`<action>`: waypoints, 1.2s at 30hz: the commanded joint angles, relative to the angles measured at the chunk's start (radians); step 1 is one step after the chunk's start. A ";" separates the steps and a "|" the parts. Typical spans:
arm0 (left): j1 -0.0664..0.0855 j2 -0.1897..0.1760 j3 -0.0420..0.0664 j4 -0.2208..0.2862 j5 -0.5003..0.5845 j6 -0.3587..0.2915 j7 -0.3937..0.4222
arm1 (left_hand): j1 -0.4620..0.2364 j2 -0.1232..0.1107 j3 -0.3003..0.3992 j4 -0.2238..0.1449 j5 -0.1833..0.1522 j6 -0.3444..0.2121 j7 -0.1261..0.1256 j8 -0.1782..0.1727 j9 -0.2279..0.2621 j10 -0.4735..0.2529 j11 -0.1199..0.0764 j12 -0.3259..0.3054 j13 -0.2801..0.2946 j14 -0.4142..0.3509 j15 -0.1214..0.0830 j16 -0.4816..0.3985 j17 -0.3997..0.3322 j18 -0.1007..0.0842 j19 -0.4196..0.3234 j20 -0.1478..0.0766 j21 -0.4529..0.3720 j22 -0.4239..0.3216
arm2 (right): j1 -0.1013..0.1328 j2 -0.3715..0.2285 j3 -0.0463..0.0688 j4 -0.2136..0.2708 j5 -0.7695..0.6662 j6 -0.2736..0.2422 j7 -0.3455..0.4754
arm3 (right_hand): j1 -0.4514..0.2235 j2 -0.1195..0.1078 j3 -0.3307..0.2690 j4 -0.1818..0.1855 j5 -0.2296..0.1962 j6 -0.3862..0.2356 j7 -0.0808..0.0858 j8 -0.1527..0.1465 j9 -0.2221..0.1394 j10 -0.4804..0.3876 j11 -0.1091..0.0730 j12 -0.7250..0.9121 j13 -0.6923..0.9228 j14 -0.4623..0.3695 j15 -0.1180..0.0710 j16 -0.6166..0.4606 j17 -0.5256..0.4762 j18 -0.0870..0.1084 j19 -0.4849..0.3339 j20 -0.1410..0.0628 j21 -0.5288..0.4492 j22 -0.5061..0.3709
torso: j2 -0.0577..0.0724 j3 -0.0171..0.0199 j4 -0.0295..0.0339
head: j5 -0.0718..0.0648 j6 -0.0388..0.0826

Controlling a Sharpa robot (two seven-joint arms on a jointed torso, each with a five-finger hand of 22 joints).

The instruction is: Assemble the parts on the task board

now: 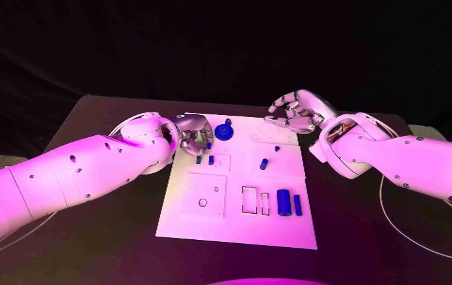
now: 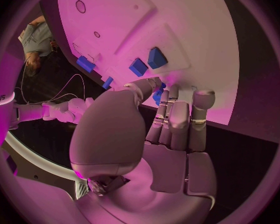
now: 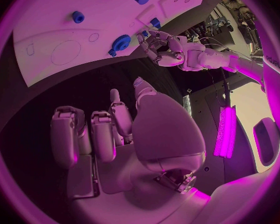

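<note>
**Robot's left hand works a blue part at the board's far-left edge**

The left hand (image 1: 193,134) is bent over the far-left corner of the white board (image 1: 236,229), its fingertips (image 2: 157,87) drawn together around what looks like a small blue part (image 2: 159,95); whether the part is truly pinched or only touched cannot be told. The hand sits low and close to the board, a posture that suits seating or lifting a piece there. Just right of it stands a round blue gear (image 1: 224,131).

The right hand (image 1: 294,112) hovers over the board's far-right corner with fingers loosely curled and nothing in them, apparently kept back to leave the left hand room.

Other parts lie along the board: two short pegs (image 1: 204,160) just near of the left hand, a small peg (image 1: 264,164) at mid-board, and two taller blocks (image 1: 289,201) beside rectangular slots (image 1: 249,200) toward the near right. A square recess with a small hole (image 1: 204,202) lies at the near left.

The board's near half is free of arms, and dark worktop (image 1: 113,246) borders it on all sides. The left forearm lies across the worktop left of the board, so any sweep toward the nearby pegs looks tight.
</note>
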 commanded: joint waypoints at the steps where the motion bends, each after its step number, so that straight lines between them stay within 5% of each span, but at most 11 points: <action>1: 0.000 0.001 0.000 0.002 0.005 0.009 -0.004 | -0.004 -0.005 -0.006 -0.001 -0.003 -0.008 0.001 -0.007 -0.002 -0.010 0.000 -0.005 -0.001 -0.011 0.000 -0.007 -0.005 0.005 -0.011 0.000 -0.007 -0.005 | -0.001 0.000 0.000 0.000 -0.007 0.005 0.003 | -0.001 0.008 -0.008 0.000 0.006 -0.010 -0.001 0.006 0.001 -0.009 -0.002 -0.007 -0.004 0.066 -0.010 -0.004 0.094 0.009 0.022 -0.004 -0.003 0.155 | 0.000 -0.0002 -0.0002 | -0.001 -0.001; 7: 0.000 -0.002 0.000 0.003 0.005 -0.001 -0.006 | -0.012 -0.007 -0.013 0.005 -0.002 -0.007 0.003 -0.011 -0.004 -0.017 0.003 -0.010 -0.003 -0.018 0.003 -0.010 -0.018 0.008 -0.020 0.002 -0.016 -0.019 | -0.001 -0.001 0.000 -0.004 -0.009 0.017 0.000 | 0.005 0.011 -0.011 0.000 0.005 -0.015 -0.003 0.010 0.006 -0.093 -0.005 -0.150 -0.137 0.063 -0.012 -0.013 0.077 0.014 0.013 -0.006 -0.026 0.140 | 0.000 -0.0003 -0.0009 | -0.002 0.000; 11: 0.000 -0.012 0.001 0.011 0.017 -0.038 0.014 | -0.014 -0.012 -0.027 0.009 0.000 -0.020 0.005 -0.026 -0.012 -0.042 0.006 -0.017 -0.005 -0.039 0.007 -0.019 -0.053 0.015 -0.044 0.004 -0.040 -0.052 | -0.001 -0.005 0.000 -0.010 -0.021 0.046 -0.006 | 0.066 0.011 0.021 0.001 0.007 -0.010 -0.005 0.011 0.008 -0.276 -0.009 -0.544 -0.479 0.053 -0.015 -0.035 0.038 0.027 -0.011 -0.013 -0.085 0.102 | -0.001 -0.0006 -0.0009 | -0.003 0.001; 14: 0.000 -0.029 0.003 0.021 0.084 -0.110 0.066 | -0.025 -0.009 -0.062 0.024 0.000 -0.035 0.005 -0.042 -0.021 -0.072 0.010 -0.015 -0.006 -0.076 0.011 -0.040 -0.120 0.025 -0.081 0.006 -0.079 -0.107 | -0.001 -0.013 0.000 -0.015 -0.048 0.112 -0.013 | 0.120 -0.012 0.078 0.001 0.006 -0.001 0.003 -0.009 -0.003 -0.299 -0.003 -0.736 -0.631 0.050 -0.013 -0.047 0.017 0.030 -0.017 -0.011 -0.108 0.089 | -0.001 -0.0008 0.0003 | -0.006 0.002; 16: 0.000 -0.040 0.006 0.027 0.145 -0.151 0.104 | -0.005 0.011 -0.147 0.044 0.004 -0.045 0.003 -0.056 -0.030 -0.125 0.019 -0.010 -0.011 -0.146 0.019 -0.088 -0.251 0.042 -0.148 0.013 -0.161 -0.212 | -0.001 -0.017 0.000 -0.018 -0.080 0.161 -0.019 | 0.159 -0.046 0.142 -0.001 0.001 0.009 0.011 -0.031 -0.014 -0.298 0.011 -0.893 -0.770 0.051 -0.002 -0.048 0.018 0.031 -0.015 -0.002 -0.114 0.087 | -0.001 -0.0002 0.0000 | -0.007 0.004; 18: 0.000 -0.054 0.011 0.032 0.236 -0.180 0.142 | 0.004 0.022 -0.192 0.062 0.005 -0.044 0.005 -0.060 -0.033 -0.147 0.022 -0.006 -0.016 -0.169 0.022 -0.103 -0.299 0.046 -0.163 0.016 -0.187 -0.244 | -0.001 -0.022 0.000 -0.020 -0.125 0.214 -0.028 | 0.166 -0.071 0.179 -0.001 -0.003 0.013 0.013 -0.050 -0.022 -0.299 0.018 -0.972 -0.844 0.051 0.004 -0.049 0.017 0.031 -0.015 0.003 -0.117 0.087 | -0.002 0.0002 -0.0006 | -0.010 0.007; 19: 0.000 -0.063 0.014 0.036 0.294 -0.189 0.161 | 0.031 0.038 -0.242 0.077 0.007 -0.043 0.009 -0.065 -0.037 -0.181 0.031 -0.009 -0.025 -0.233 0.028 -0.152 -0.397 0.046 -0.177 0.022 -0.215 -0.261 | -0.001 -0.025 0.000 -0.021 -0.155 0.243 -0.034 | 0.170 -0.083 0.198 -0.004 -0.004 0.021 0.012 -0.056 -0.025 -0.294 0.022 -1.003 -0.877 0.051 0.005 -0.049 0.018 0.031 -0.013 0.006 -0.117 0.088 | -0.002 0.0006 -0.0008 | -0.011 0.007; 23: 0.001 -0.097 0.020 0.049 0.509 -0.214 0.228 | 0.095 0.065 -0.329 0.135 0.011 -0.030 0.022 -0.070 -0.046 -0.224 0.038 0.007 -0.041 -0.276 0.036 -0.189 -0.440 0.046 -0.188 0.030 -0.272 -0.300 | -0.003 -0.034 0.000 -0.019 -0.286 0.320 -0.061 | 0.177 -0.108 0.241 -0.009 -0.011 0.039 0.010 -0.070 -0.034 -0.281 0.023 -1.060 -0.944 0.051 0.008 -0.050 0.016 0.030 -0.011 0.008 -0.115 0.092 | -0.002 0.0004 -0.0011 | -0.024 0.012; 27: 0.001 -0.130 0.023 0.066 0.739 -0.249 0.311 | 0.139 0.087 -0.299 0.150 0.011 0.005 0.036 -0.059 -0.048 -0.199 0.039 0.043 -0.038 -0.312 0.036 -0.226 -0.470 0.047 -0.191 0.029 -0.303 -0.322 | -0.011 -0.041 -0.001 -0.012 -0.429 0.358 -0.092 | 0.170 -0.126 0.261 -0.009 -0.017 0.054 0.006 -0.076 -0.040 -0.276 0.023 -1.093 -0.984 0.050 0.009 -0.052 0.013 0.030 -0.010 0.009 -0.116 0.093 | -0.001 -0.0002 -0.0015 | -0.036 0.016; 36: -0.002 -0.184 0.023 0.121 1.065 -0.269 0.450 | 0.140 0.070 -0.206 0.155 0.009 0.044 0.026 -0.041 -0.053 -0.120 0.025 0.094 -0.036 -0.308 0.023 -0.255 -0.502 0.047 -0.183 0.016 -0.314 -0.332 | -0.040 -0.039 -0.003 -0.003 -0.599 0.334 -0.139 | 0.149 -0.146 0.266 -0.008 -0.025 0.059 0.020 -0.088 -0.048 -0.279 0.034 -1.125 -1.024 0.049 0.016 -0.055 0.006 0.030 -0.010 0.014 -0.121 0.092 | 0.000 -0.0013 0.0012 | -0.046 0.019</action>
